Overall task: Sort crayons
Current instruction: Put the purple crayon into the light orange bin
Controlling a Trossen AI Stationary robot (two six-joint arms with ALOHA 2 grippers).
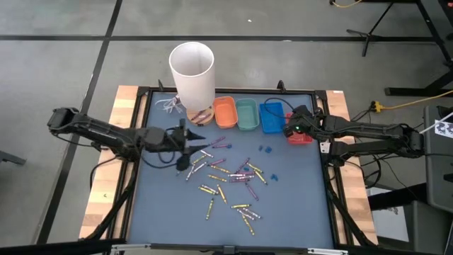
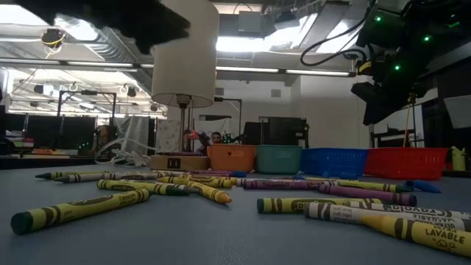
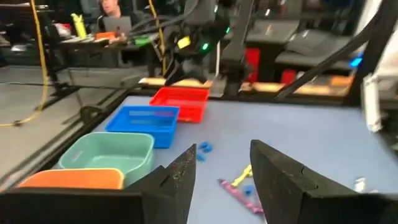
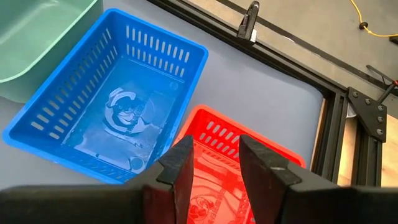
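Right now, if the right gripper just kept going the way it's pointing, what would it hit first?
Probably the red tray: the right gripper points down at it with open fingers. How far above it hangs is unclear.

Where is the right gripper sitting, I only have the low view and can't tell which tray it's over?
Observer: The right gripper hangs open over the red tray.
Operator: Anything in the blue tray?
Observer: No crayon shows in the blue tray.
Operator: And the left gripper?
Observer: The left gripper is open and empty, above the left edge of the scattered crayons.
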